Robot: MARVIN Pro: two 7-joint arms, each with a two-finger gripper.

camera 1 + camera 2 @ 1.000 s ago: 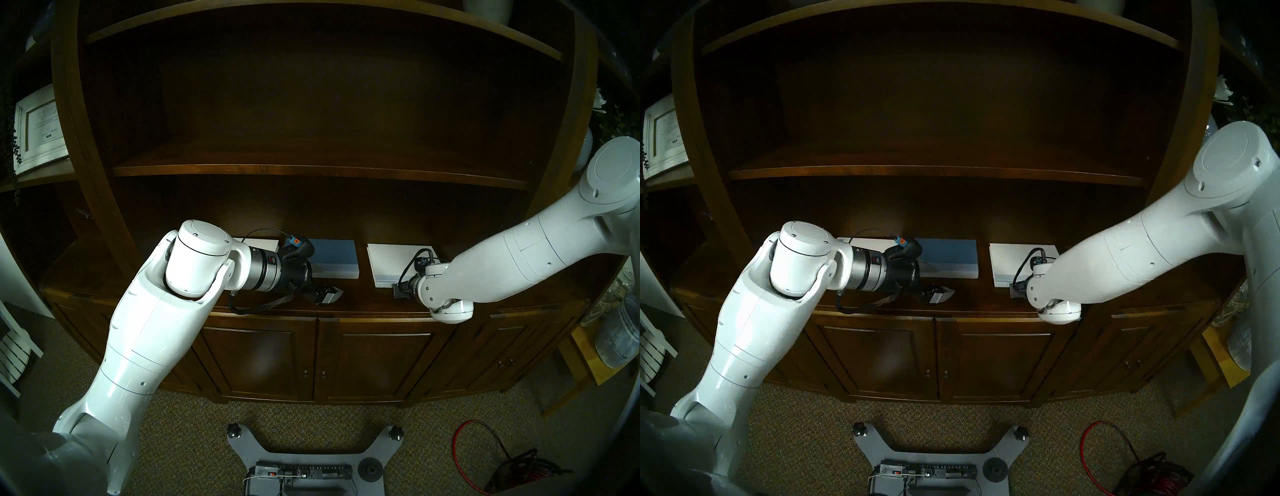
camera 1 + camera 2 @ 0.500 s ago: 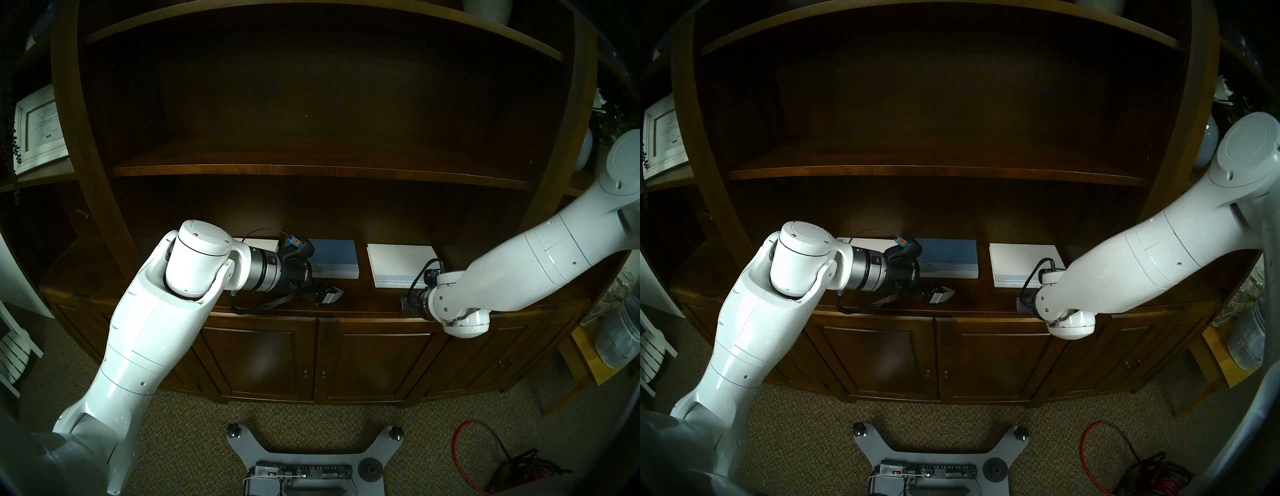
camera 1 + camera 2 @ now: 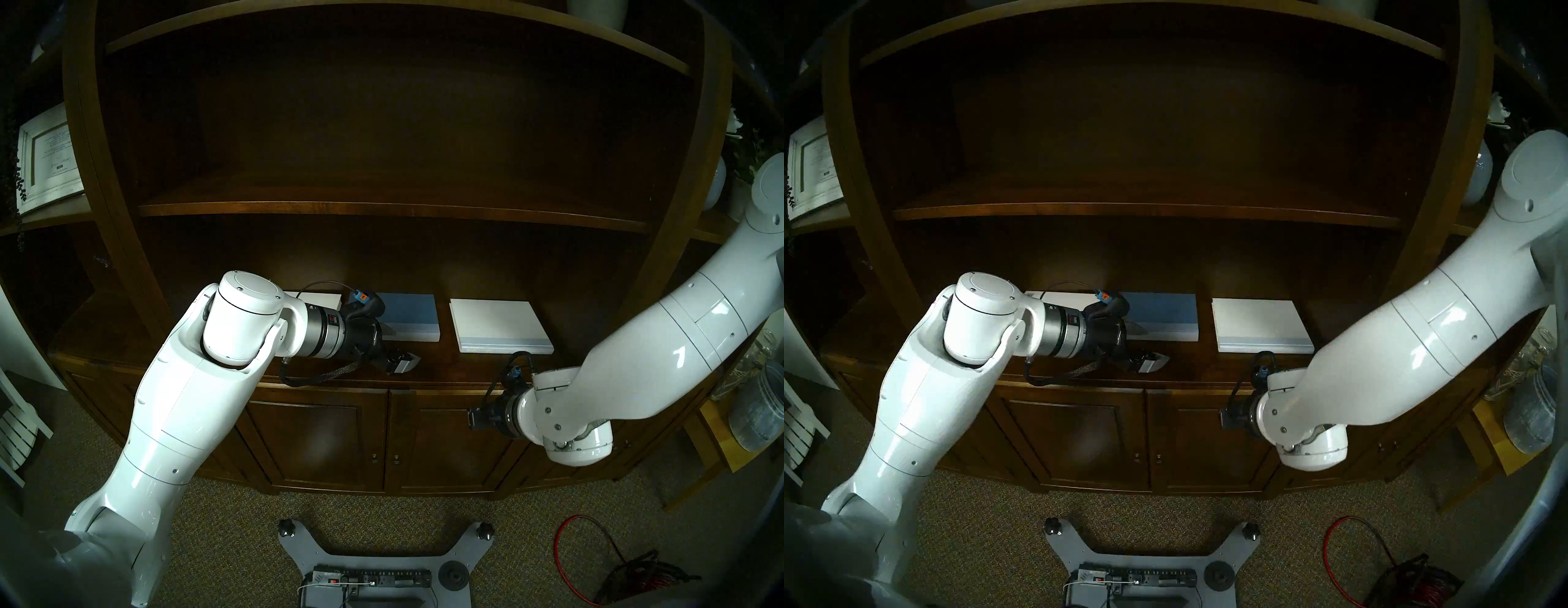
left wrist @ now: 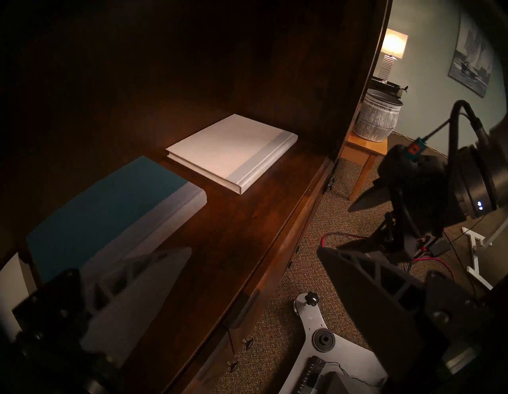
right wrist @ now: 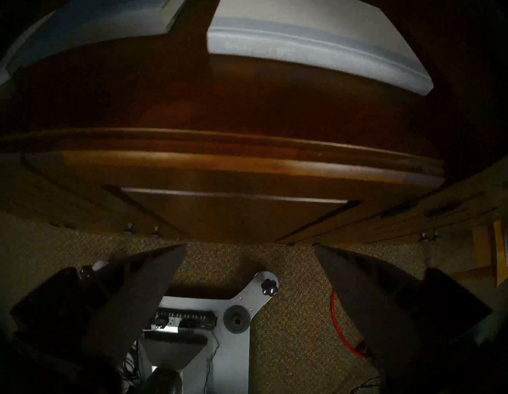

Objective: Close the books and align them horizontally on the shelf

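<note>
**Three closed books flat on the deep shelf, both grippers empty**

Closed and lying flat in a row across the middle of the head views: blue book (image 3: 409, 316) at centre, pale grey spine strip toward the shelf's front edge; white book with grey-blue spine strip (image 3: 498, 325) just right of it, a narrow gap of bare wood between; third white book (image 3: 316, 299) to the left, mostly hidden behind the left wrist, only its far corner showing. All three resting on the widest dark-brown shelf (image 3: 445, 369), directly above the cabinet doors (image 3: 458, 441). Front edges of the blue and right-hand white book roughly in line, the white one turned slightly.

Left gripper (image 3: 403, 361) low over the shelf, just in front of the blue book's near left corner, holding nothing; fingers (image 4: 143, 278) spread wide in the left wrist view, one at lower left over the blue cover's spine strip, the other at lower right beyond the shelf edge.

Right gripper (image 5: 248, 278) in front of the shelf edge, right of centre in the head views, about level with the shelf top, well clear of the white book. Fingers parted wide in the right wrist view, carpet (image 5: 288, 344) and the robot's grey base plate (image 5: 242, 311) between them.

Upper shelf board (image 3: 382, 210) bare. White-framed picture (image 3: 46, 161) at far left.
</note>
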